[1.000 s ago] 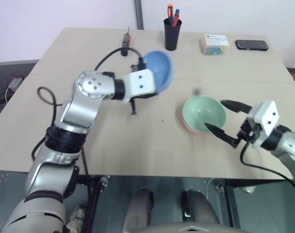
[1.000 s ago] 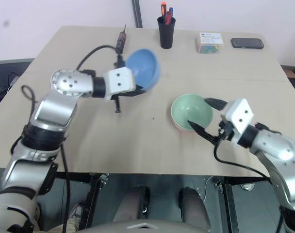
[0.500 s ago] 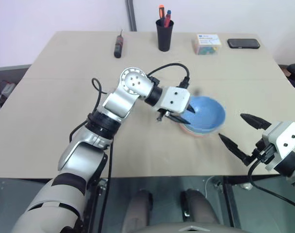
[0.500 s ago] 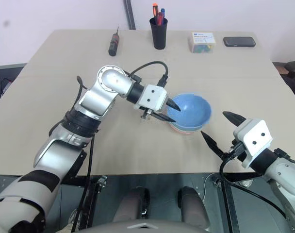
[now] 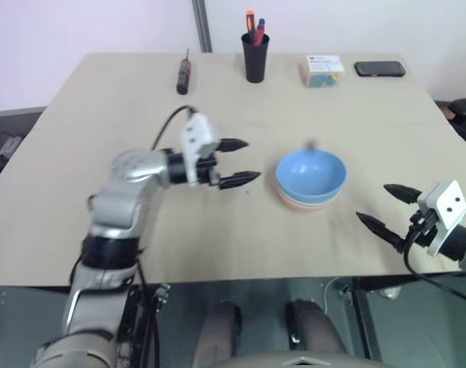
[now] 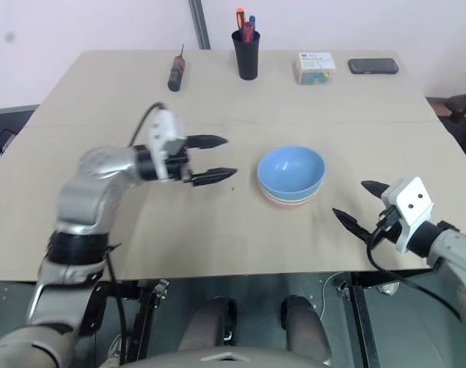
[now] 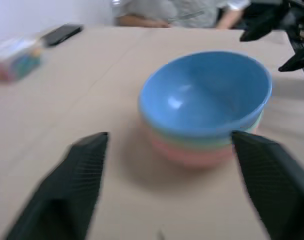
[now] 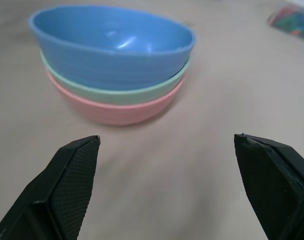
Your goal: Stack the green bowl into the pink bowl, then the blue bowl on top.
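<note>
Finishing: stack looks complete; judged step is backing both arms off without nudging it
Right gripper (image 5: 385, 205): near front edge, right corner; jaws apart, empty
Left gripper (image 5: 237, 162): beside stack; jaws apart, empty
Stack: mid-counter; blue bowl (image 8: 112, 44) topmost, green bowl (image 8: 117, 90) between, pink bowl (image 8: 112, 111) lowest

bright, even room light from overhead. the blue bowl (image 8: 112, 45) carries small white glints inside and the stack casts a soft, pale shadow on the table (image 5: 218, 230). the left arm smears with motion blur; the left wrist view is soft throughout, background included.
</note>
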Robot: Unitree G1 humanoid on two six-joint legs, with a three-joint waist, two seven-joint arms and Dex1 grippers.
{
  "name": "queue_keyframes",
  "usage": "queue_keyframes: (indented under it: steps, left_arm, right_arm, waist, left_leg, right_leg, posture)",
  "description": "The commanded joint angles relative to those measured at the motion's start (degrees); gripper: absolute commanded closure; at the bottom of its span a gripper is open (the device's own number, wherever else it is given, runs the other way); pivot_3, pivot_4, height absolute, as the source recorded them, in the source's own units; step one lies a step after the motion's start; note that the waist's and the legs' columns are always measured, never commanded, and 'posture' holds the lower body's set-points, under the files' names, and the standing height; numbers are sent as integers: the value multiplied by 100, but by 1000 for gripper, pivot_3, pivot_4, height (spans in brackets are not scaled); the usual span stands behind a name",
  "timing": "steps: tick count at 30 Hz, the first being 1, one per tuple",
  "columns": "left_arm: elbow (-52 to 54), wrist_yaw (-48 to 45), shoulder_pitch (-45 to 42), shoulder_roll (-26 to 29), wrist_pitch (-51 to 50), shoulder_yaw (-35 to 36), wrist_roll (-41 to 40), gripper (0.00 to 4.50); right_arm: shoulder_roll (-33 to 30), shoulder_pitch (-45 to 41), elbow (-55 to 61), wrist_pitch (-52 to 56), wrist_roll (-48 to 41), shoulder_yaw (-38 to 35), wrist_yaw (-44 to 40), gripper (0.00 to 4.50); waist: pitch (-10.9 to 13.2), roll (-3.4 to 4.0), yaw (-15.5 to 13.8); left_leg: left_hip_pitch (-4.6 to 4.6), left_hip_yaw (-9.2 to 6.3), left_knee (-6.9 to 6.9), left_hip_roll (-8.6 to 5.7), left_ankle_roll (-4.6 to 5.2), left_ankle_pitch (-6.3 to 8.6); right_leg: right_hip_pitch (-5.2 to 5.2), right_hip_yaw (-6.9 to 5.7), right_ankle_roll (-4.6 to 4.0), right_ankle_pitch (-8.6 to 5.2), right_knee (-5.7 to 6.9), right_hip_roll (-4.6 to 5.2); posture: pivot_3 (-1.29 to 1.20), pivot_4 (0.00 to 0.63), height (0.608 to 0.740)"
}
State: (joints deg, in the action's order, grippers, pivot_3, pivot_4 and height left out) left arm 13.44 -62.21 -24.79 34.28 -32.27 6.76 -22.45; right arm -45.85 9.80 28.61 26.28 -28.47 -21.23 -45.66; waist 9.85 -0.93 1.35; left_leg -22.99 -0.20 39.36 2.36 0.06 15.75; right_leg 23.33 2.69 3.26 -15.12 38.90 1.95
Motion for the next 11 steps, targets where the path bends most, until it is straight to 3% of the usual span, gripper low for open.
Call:
queue_keyframes:
  steps: [1,6,11]
  left_arm:
    - [927,308,576,376,-426,862,-567,81]
    - [1434,-204,1912,1194,-727,2056,-1248,81]
    - [1545,-522,2626,1700,-693,2394,-1517,81]
  right_arm:
    - [-314,81,-394,-307,-135,-560,-643,0]
    - [-787,329,-982,-382,-360,-1547,-1513,0]
    - [-1135,326,-1207,-194,-556,-1799,-1974,0]
  waist:
    - [0,-2,-54]
    - [1,0,-77]
    - [0,-5,-71]
  left_leg:
    - [-1,1,0,0,0,0]
    - [21,16,1,-3,-1,0]
    - [41,25,-6,-1,-1,0]
  right_leg:
    - [0,0,0,0,-2,1]
    - [-29,-15,-1,-1,-7,5]
    - [-40,-10,-2,-2,-9,4]
  posture:
    - [0,150,740]
    - [0,150,740]
    - [0,150,740]
